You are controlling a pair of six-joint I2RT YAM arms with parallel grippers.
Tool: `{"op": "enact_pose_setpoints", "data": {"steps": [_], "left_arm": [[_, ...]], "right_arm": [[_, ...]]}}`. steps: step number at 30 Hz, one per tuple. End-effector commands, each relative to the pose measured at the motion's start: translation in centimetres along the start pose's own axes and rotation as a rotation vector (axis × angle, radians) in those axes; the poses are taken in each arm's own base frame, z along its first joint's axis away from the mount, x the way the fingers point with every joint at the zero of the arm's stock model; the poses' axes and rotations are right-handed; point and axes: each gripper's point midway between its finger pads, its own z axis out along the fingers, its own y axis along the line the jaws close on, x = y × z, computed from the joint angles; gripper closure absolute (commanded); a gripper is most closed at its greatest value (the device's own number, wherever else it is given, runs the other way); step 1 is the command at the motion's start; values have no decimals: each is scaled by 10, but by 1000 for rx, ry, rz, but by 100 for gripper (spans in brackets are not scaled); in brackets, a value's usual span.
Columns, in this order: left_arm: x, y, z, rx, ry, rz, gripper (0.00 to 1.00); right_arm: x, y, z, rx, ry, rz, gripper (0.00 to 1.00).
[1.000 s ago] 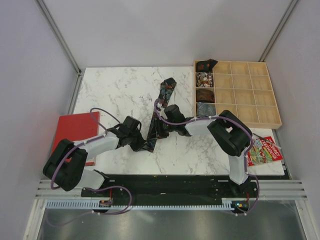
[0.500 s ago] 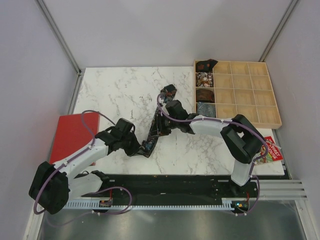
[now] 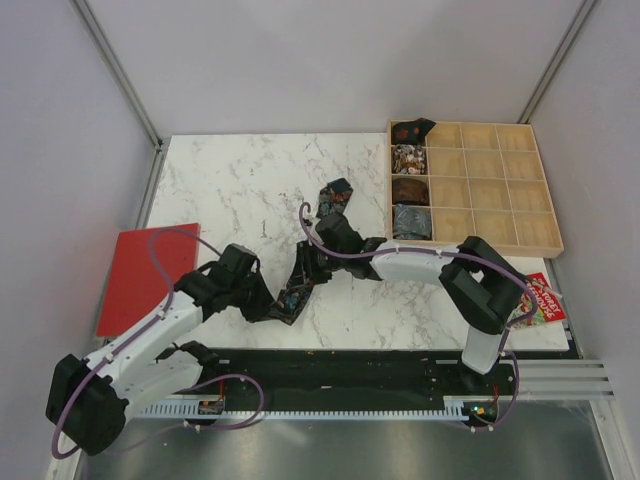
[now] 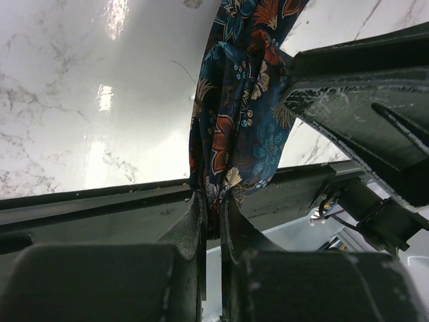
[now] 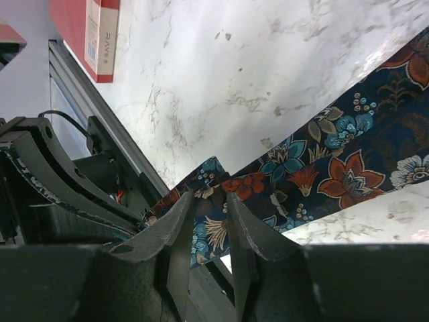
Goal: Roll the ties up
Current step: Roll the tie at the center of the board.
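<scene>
Rolling barely begun: holding tie (image 4: 234,121) in left gripper (image 4: 212,202), right gripper (image 5: 209,203) part open at the fabric.
Next, probably: winding near end inward, keeping it taut.

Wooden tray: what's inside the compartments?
The tray holds four rolled ties in its left column, one each. The remaining compartments show bare wood. Each roll covers the floor under it, so anything beneath is hidden.

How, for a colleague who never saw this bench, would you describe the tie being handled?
On the marble table, left of the wooden compartment tray, look between the left claw and right claw. The tie is a long dark floral strip, the only fabric outside the tray.
</scene>
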Motion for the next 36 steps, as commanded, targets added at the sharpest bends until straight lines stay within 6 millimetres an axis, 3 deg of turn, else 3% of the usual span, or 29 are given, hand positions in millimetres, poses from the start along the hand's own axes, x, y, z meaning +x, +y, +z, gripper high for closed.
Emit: {"op": "enact_pose_setpoints", "data": {"steps": [1, 10, 23, 30, 36], "left_arm": [[12, 4, -7, -5, 46, 9, 98], [5, -7, -19, -13, 31, 43, 98], [-17, -41, -16, -33, 55, 136, 98], [-25, -64, -3, -14, 110, 173, 98], [-27, -83, 8, 35, 182, 179, 98]], "right_arm": [[6, 9, 4, -1, -18, -5, 66], [33, 8, 12, 11, 16, -5, 66], [41, 5, 13, 18, 25, -4, 67], [30, -3, 10, 41, 10, -8, 67], [-4, -30, -7, 94, -49, 25, 64]]}}
